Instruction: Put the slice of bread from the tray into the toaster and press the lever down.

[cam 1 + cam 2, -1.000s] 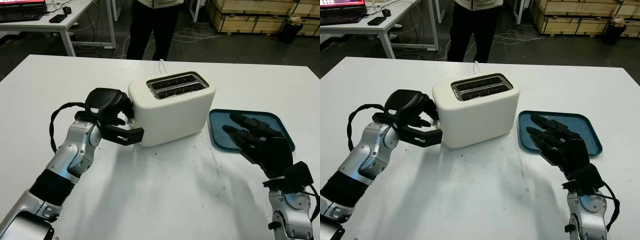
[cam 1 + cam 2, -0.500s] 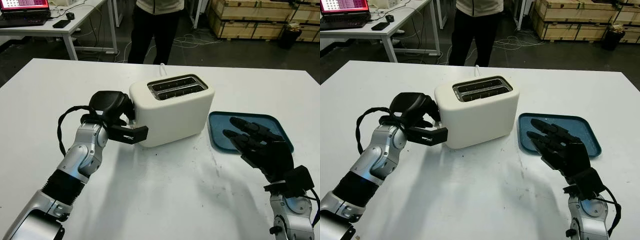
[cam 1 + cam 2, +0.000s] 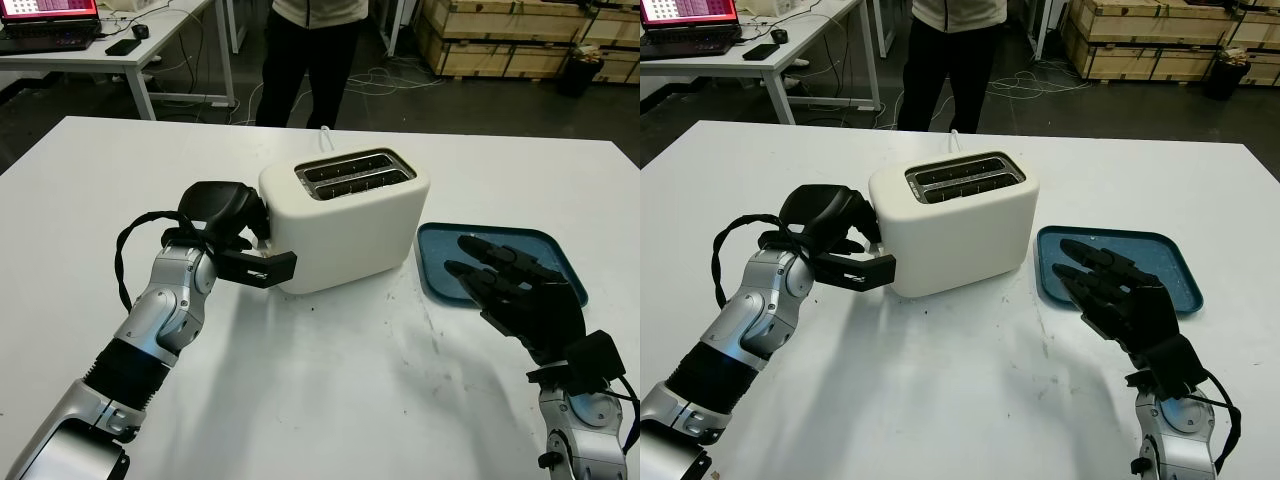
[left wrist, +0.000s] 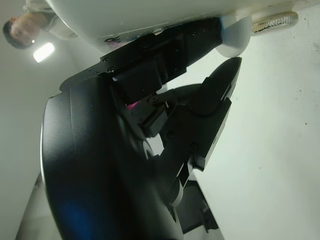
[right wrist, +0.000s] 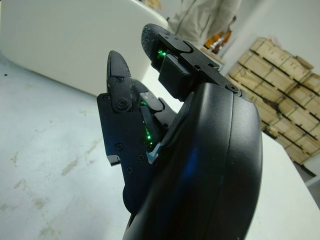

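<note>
1. White toaster point(image 3: 345, 218) stands near the middle of the white surface point(image 3: 320, 400), set at an angle, its two slots facing up. What lies inside the slots cannot be made out.
2. Left hand point(image 3: 232, 232) is pressed against the toaster's left end. Its fingers point(image 4: 167, 55) are curled over the light lever knob point(image 4: 235, 36), which sits low on that end, close to the surface. The thumb point(image 3: 262, 268) juts out along the toaster's front lower corner.
3. Left hand presses on the lever knob; nothing is in its grip.
4. A black cable point(image 3: 135, 235) loops from the left wrist.
5. Blue tray point(image 3: 445, 262) lies flat on the surface just right of the toaster, apart from it. No bread can be seen on the part of it in view.
6. Right hand point(image 3: 515, 295) is raised above the near part of the tray, open and holding nothing, palm toward the toaster.
7. A person point(image 3: 310, 50) in dark trousers stands at the far edge of the surface, behind the toaster.
8. A side desk point(image 3: 110, 45) with a laptop point(image 3: 50, 15) sits at the far left; wooden crates point(image 3: 520, 30) at the far right.
</note>
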{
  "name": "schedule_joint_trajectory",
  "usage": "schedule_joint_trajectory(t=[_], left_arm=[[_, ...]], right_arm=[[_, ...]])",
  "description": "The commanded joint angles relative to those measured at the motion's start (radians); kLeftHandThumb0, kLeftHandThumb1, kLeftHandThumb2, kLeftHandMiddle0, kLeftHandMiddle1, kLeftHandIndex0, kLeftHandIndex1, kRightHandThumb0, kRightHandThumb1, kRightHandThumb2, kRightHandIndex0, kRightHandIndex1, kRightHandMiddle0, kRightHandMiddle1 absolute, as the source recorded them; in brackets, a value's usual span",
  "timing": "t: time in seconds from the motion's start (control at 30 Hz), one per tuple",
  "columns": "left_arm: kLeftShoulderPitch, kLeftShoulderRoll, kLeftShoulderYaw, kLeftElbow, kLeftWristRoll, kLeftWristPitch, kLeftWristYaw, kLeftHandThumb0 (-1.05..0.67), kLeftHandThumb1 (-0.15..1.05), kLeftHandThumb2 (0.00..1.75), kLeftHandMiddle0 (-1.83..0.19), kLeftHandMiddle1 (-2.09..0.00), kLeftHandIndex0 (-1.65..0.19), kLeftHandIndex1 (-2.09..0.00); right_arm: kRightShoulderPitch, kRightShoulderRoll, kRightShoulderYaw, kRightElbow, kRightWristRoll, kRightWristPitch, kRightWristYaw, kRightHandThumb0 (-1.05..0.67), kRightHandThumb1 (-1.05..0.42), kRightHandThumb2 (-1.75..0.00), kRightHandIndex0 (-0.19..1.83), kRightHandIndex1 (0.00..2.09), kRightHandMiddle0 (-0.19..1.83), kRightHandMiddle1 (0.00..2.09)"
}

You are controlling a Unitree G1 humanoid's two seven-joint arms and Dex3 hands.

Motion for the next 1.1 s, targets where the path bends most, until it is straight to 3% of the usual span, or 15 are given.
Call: schedule_joint_trajectory(t=[0.0, 0.17, 0.3, 0.4, 0.53, 0.77, 1.07], left_arm=[[0.164, -0.142, -0.219, 0.106, -0.092, -0.148, -0.117, -0.13, 0.74, 0.01, -1.07, -1.1, -1.29, -0.02], [0.2, -0.116, -0.107, -0.015, -0.146, -0.175, 0.062, -0.23, 0.78, 0.01, -0.94, -1.18, -1.3, -0.02], [0.23, -0.09, -0.02, -0.127, -0.21, -0.173, 0.156, -0.21, 0.77, 0.0, -0.91, -1.25, -1.3, -0.02], [0.243, -0.064, 0.017, -0.181, -0.251, -0.168, 0.165, -0.2, 0.77, 0.0, -0.89, -1.25, -1.3, -0.02], [0.255, -0.042, 0.061, -0.228, -0.285, -0.166, 0.171, -0.16, 0.77, 0.0, -0.92, -1.08, -1.29, -0.01], [0.247, -0.016, 0.129, -0.276, -0.245, -0.166, 0.24, -0.22, 0.73, 0.0, -1.0, -1.15, -1.31, -0.02], [0.296, -0.047, 0.285, -0.389, -0.278, -0.151, 0.304, -0.35, 0.79, 0.02, -0.79, -1.13, -1.11, 0.0]], right_arm=[[-0.038, 0.007, -0.003, 0.011, -0.012, -0.044, -0.009, -0.22, -0.92, -0.22, 0.88, 0.0, 0.82, 0.0], [-0.059, 0.019, -0.008, 0.022, -0.018, -0.035, -0.032, -0.24, -0.92, -0.19, 0.86, 0.0, 0.8, 0.0], [-0.079, 0.028, -0.006, 0.044, -0.013, -0.048, -0.036, -0.24, -0.92, -0.18, 0.83, 0.0, 0.79, 0.0], [-0.089, 0.03, -0.004, 0.057, -0.016, -0.047, -0.037, -0.24, -0.92, -0.18, 0.82, 0.0, 0.79, 0.0], [-0.104, 0.029, -0.004, 0.079, -0.014, -0.06, -0.031, -0.21, -0.92, -0.18, 0.82, 0.0, 0.79, 0.0], [-0.143, 0.021, -0.016, 0.106, -0.009, -0.052, -0.038, -0.21, -0.92, -0.16, 0.8, 0.0, 0.79, 0.0], [-0.253, -0.023, -0.039, 0.161, -0.016, -0.037, -0.039, -0.29, -0.92, -0.08, 0.8, 0.01, 0.76, 0.0]])
